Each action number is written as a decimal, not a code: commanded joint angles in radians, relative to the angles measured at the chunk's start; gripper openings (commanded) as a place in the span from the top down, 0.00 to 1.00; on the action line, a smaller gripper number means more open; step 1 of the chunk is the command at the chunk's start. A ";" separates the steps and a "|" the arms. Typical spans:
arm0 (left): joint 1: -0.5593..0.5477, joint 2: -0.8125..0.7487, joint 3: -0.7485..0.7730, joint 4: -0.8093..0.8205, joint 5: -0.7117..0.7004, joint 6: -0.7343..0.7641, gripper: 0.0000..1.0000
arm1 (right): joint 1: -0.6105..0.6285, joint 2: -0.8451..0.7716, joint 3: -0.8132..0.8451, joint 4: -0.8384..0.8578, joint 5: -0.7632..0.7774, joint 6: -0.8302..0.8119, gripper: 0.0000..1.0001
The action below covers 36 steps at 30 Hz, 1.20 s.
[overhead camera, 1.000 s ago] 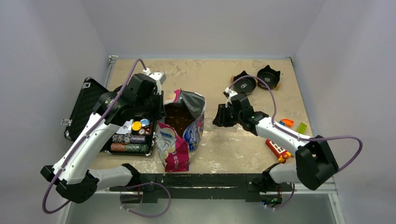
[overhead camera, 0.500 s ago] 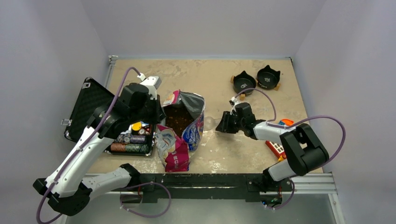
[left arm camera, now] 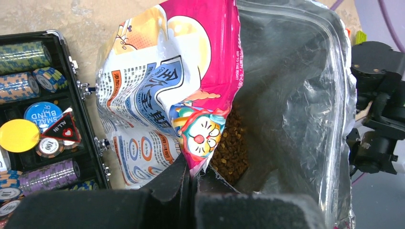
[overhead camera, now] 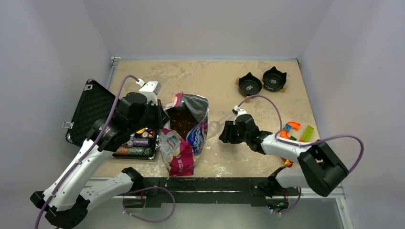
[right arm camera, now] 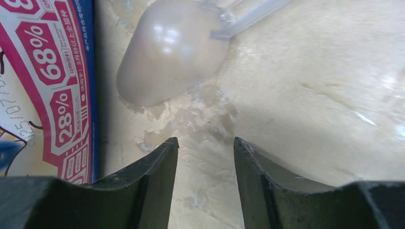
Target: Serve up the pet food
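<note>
Kibble (left arm camera: 229, 150) in bag (left arm camera: 157, 95) beyond left hand (left arm camera: 191, 174) pinched on its rim — right hand (right arm camera: 205, 145) part-open, empty.

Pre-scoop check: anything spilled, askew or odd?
Nothing spilled: brown kibble pellets sit only inside the pink-blue-white foil bag, its rim pinched by the left gripper. Oddity: the translucent plastic scoop lies loose on the beige table beside the bag, ahead of the open, empty right gripper.

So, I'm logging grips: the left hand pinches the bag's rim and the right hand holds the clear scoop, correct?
One part is wrong. The left hand does pinch the bag's rim, but the right wrist view shows the right hand open and empty, with the clear scoop lying ahead of it beside the bag.
</note>
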 commanded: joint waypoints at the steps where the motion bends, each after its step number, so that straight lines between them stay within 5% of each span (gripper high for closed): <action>1: -0.007 -0.053 0.021 0.278 -0.032 -0.010 1.00 | -0.029 -0.115 0.095 -0.217 0.144 -0.014 0.47; 11: -0.007 -0.036 -0.016 0.440 -0.092 0.085 1.00 | -0.203 0.124 0.455 -0.354 0.105 -0.175 0.50; 17: -0.007 -0.033 -0.063 0.491 -0.080 0.125 1.00 | -0.203 0.378 0.733 -0.542 0.321 -0.161 0.64; 26: -0.006 0.050 0.005 0.487 -0.007 0.133 1.00 | -0.200 0.499 0.814 -0.535 0.310 -0.219 0.65; 36: -0.006 0.056 -0.056 0.505 0.000 0.177 1.00 | -0.188 0.335 0.534 -0.464 0.289 -0.120 0.66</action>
